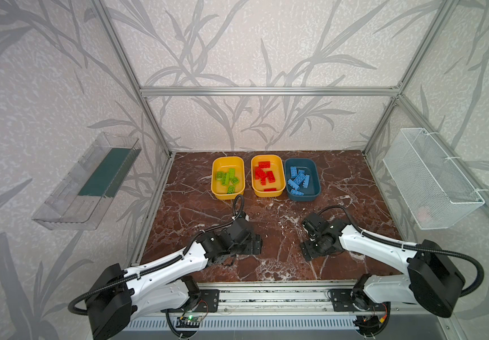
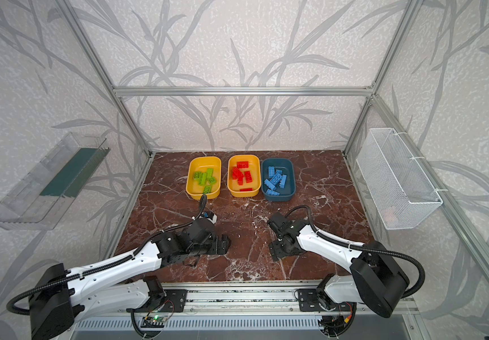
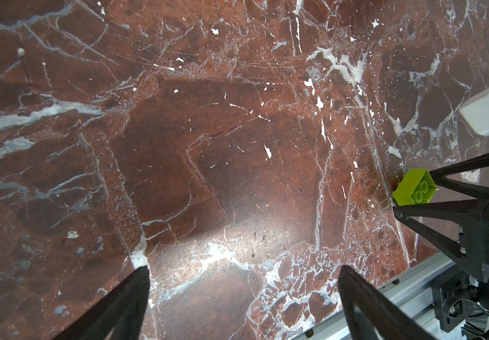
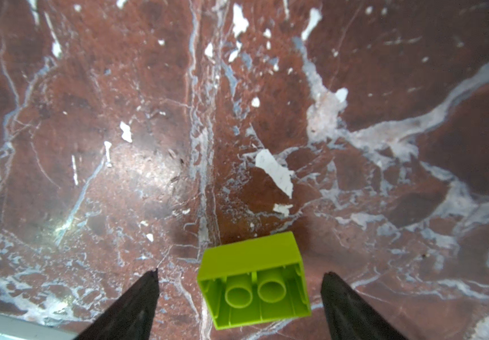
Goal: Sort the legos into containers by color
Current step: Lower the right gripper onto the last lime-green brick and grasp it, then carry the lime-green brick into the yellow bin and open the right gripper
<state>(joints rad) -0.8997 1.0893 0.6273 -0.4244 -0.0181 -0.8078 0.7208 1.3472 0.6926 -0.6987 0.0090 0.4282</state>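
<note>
Legos nearly all sorted: green bricks in left yellow tub, red bricks in middle yellow tub, blue bricks in teal tub. One stray green brick lies on the table, hollow two-tube underside facing the wrist camera. Right pincer straddles it, spread, touching neither side. Left pincer wide apart, empty. Left to do, as I judge: grasp the stray and carry it to the left yellow tub.

My left arm: stretched forward and inward, wrist tipped down.
My left tool: jaws spread wide.
My right arm: stretched inward, facing the left.
My right tool: jaws apart, perhaps narrower than the left's.
</note>
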